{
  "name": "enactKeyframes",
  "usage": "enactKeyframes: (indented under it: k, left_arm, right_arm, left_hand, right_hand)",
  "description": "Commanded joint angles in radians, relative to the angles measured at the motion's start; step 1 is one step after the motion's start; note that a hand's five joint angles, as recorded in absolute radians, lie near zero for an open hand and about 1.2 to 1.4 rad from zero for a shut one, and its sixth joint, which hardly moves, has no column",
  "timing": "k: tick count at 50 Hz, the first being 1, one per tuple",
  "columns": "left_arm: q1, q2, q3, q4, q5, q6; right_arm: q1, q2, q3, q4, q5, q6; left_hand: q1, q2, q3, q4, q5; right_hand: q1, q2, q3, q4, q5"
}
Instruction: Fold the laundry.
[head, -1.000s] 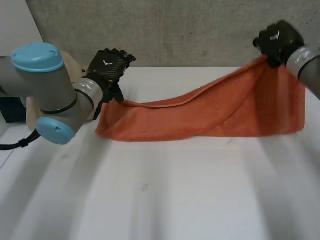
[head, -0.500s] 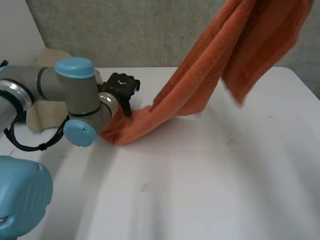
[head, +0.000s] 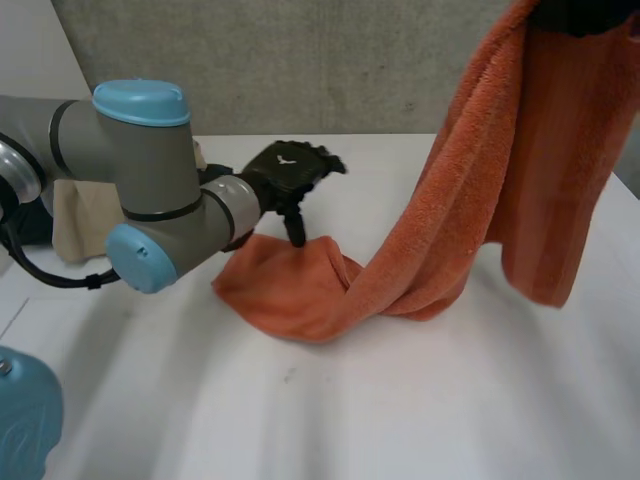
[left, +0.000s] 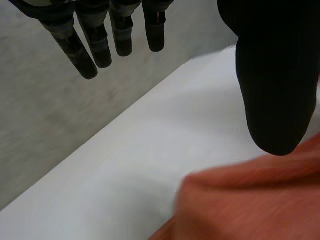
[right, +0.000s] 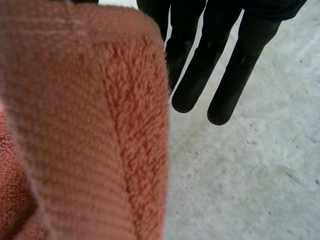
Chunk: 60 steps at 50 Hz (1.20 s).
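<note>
An orange towel (head: 480, 200) hangs from my right hand (head: 585, 12), which holds one end high above the table's right side. In the right wrist view the towel (right: 85, 125) is bunched beside the fingers (right: 220, 65), pinched at the palm. The towel's low end (head: 295, 290) lies crumpled on the white table (head: 400, 400). My left hand (head: 290, 170) hovers over that low end, open, with the thumb pointing down onto the cloth. In the left wrist view its fingers (left: 90, 45) are straight, and the thumb (left: 275, 90) is just above the towel (left: 250, 200).
A beige cloth (head: 75, 215) lies at the table's left side behind my left arm. A grey concrete wall (head: 330, 60) runs along the table's far edge.
My right hand has lifted its end of the towel still higher above the table. The low end has slid rightwards on the table, and my left hand has followed it.
</note>
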Motion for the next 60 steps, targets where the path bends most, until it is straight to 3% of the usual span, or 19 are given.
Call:
enactKeyframes:
  k: [1,6,10,11,12,19,23,31,36,41,46,50,56,60]
  left_arm:
    - [-0.084,-0.028,-0.03,-0.079,0.156,0.009]
    - [-0.134,-0.125,0.06,-0.09,0.096,0.023]
    - [-0.159,-0.172,0.131,-0.116,0.012,0.008]
    - [-0.154,-0.169,0.148,-0.125,-0.025,0.0]
    - [-0.15,-0.166,0.151,-0.129,-0.046,-0.004]
    - [-0.032,-0.047,0.148,-0.107,-0.167,-0.044]
    - [0.023,0.054,0.142,-0.042,-0.16,-0.101]
    - [0.031,0.275,0.056,0.105,-0.19,-0.138]
    - [0.025,0.364,-0.114,0.217,-0.287,-0.104]
    - [0.001,0.412,-0.363,0.285,-0.39,-0.035]
    - [-0.067,0.382,-0.588,0.328,-0.37,0.043]
    - [-0.075,0.276,-0.619,0.351,-0.35,0.103]
    - [0.003,0.19,-0.572,0.296,-0.413,0.157]
    - [0.031,0.225,-0.593,0.28,-0.421,0.152]
  right_arm:
    - [0.065,-0.006,-0.041,-0.024,0.021,0.035]
    - [0.095,-0.03,-0.047,-0.022,0.018,0.098]
    - [0.089,-0.05,-0.031,-0.03,0.018,0.138]
    - [0.072,-0.046,-0.023,-0.041,0.018,0.144]
    - [0.061,-0.043,-0.018,-0.045,0.017,0.146]
    - [-0.052,0.08,0.034,-0.1,0.023,0.109]
    - [-0.08,0.188,-0.012,-0.131,0.075,0.058]
    - [-0.039,0.41,-0.28,-0.151,0.277,-0.012]
    - [0.013,0.465,-0.296,-0.163,0.307,-0.048]
    - [0.029,0.476,-0.157,-0.16,0.305,-0.091]
    - [0.044,0.479,0.113,-0.177,0.285,-0.179]
    - [0.043,0.494,0.276,-0.2,0.271,-0.25]
    - [0.032,0.49,0.419,-0.263,0.271,-0.269]
    - [0.026,0.465,0.479,-0.291,0.273,-0.25]
  left_hand:
    - [-0.063,-0.055,-0.059,-0.05,-0.054]
    - [-0.063,-0.055,-0.059,-0.05,-0.054]
    - [0.643,0.651,0.647,0.656,0.652]
    - [1.122,1.13,1.126,1.135,1.131]
    - [1.159,1.166,1.162,1.171,1.168]
    - [1.159,1.167,1.162,1.172,1.168]
    - [1.159,1.167,1.162,1.172,1.168]
    - [1.159,1.167,1.162,1.172,1.168]
    - [1.159,1.167,1.162,1.172,1.168]
    - [1.159,1.167,1.162,1.172,1.168]
    - [1.153,1.161,1.157,1.166,1.163]
    - [0.916,0.924,0.92,0.929,0.925]
    - [0.828,0.835,0.831,0.841,0.837]
    - [0.45,0.457,0.453,0.463,0.459]
  right_hand:
    - [0.262,0.222,0.209,0.201,0.243]
    - [0.262,0.222,0.209,0.201,0.243]
    - [0.262,0.222,0.209,0.201,0.243]
    - [0.262,0.222,0.209,0.201,0.243]
    - [0.262,0.222,0.209,0.201,0.243]
    - [0.262,0.222,0.209,0.201,0.243]
    - [0.262,0.222,0.209,0.201,0.243]
    - [0.262,0.222,0.209,0.201,0.243]
    - [0.262,0.222,0.209,0.201,0.243]
    - [0.262,0.222,0.209,0.201,0.243]
    - [0.262,0.222,0.209,0.201,0.243]
    - [0.262,0.222,0.209,0.201,0.243]
    - [0.262,0.222,0.209,0.201,0.243]
    - [0.262,0.222,0.209,0.201,0.243]
